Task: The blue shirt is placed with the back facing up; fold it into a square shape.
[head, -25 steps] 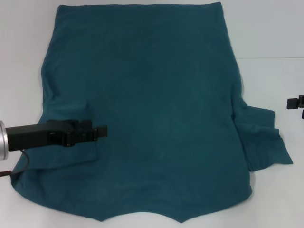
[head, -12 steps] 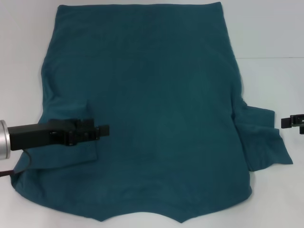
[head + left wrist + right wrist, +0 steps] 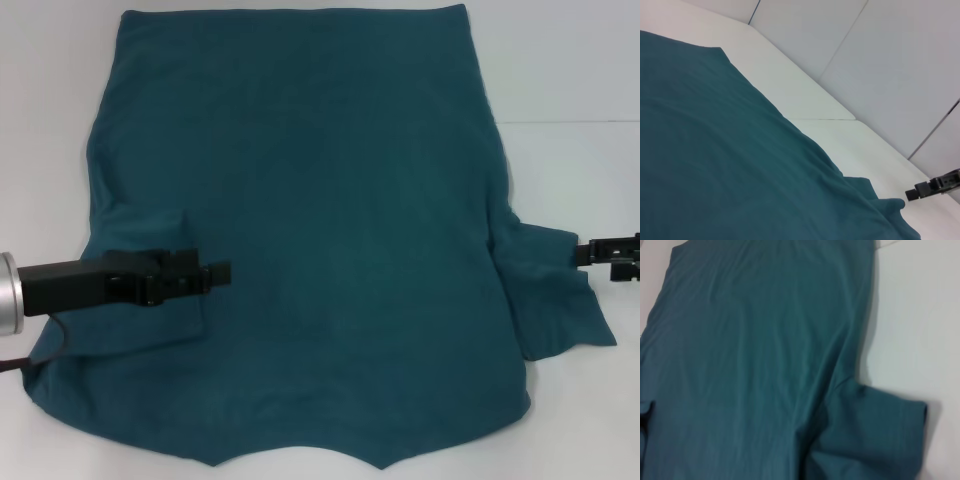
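Here the blue shirt [image 3: 310, 240] lies flat, back up, on the white table [image 3: 570, 80]. Left gripper [image 3: 215, 272] hovers over the folded left sleeve, right gripper [image 3: 585, 252] at the right sleeve's edge. Soft, limp cotton; best pinched at sleeve hems.

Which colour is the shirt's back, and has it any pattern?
The blue shirt is plain dark teal-blue, no pattern; the head view shows it best.

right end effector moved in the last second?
Yes. The right end effector moved inward and slightly lower, from over the white table to the blue shirt's right sleeve.
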Robot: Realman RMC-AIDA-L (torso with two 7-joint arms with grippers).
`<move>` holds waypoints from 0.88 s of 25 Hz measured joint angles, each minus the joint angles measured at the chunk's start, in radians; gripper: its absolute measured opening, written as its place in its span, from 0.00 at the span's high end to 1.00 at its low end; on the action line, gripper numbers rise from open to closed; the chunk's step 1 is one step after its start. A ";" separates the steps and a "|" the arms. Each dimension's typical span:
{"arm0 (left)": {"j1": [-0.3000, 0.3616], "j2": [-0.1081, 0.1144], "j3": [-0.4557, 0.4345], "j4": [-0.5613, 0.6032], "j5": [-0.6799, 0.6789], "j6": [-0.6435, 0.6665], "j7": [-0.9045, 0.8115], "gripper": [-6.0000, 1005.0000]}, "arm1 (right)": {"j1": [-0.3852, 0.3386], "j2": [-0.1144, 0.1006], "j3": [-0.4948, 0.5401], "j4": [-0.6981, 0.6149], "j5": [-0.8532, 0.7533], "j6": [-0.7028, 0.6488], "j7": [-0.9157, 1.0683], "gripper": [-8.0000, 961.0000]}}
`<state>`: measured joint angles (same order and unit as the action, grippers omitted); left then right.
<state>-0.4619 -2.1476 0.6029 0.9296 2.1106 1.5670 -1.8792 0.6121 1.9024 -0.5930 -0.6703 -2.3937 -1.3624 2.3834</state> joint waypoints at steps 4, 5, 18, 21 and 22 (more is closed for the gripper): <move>0.000 -0.001 0.000 0.000 0.000 -0.004 0.000 0.28 | 0.016 -0.002 -0.004 0.037 -0.002 0.006 0.012 0.08; 0.000 -0.001 0.000 0.000 0.000 -0.004 0.000 0.28 | 0.017 -0.003 -0.007 0.040 -0.003 0.008 0.017 0.08; 0.000 -0.002 0.000 0.000 0.000 -0.009 0.000 0.28 | 0.018 0.014 -0.015 0.047 -0.005 0.046 0.020 0.08; 0.000 -0.003 0.000 -0.001 0.000 -0.016 0.000 0.28 | 0.018 0.021 -0.017 0.048 -0.005 0.057 0.019 0.08; 0.000 -0.003 0.000 -0.001 0.000 -0.017 0.000 0.28 | 0.018 0.022 -0.019 0.048 -0.006 0.060 0.019 0.08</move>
<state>-0.4616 -2.1507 0.6028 0.9284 2.1107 1.5504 -1.8791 0.6304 1.9242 -0.6121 -0.6226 -2.3992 -1.3021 2.4020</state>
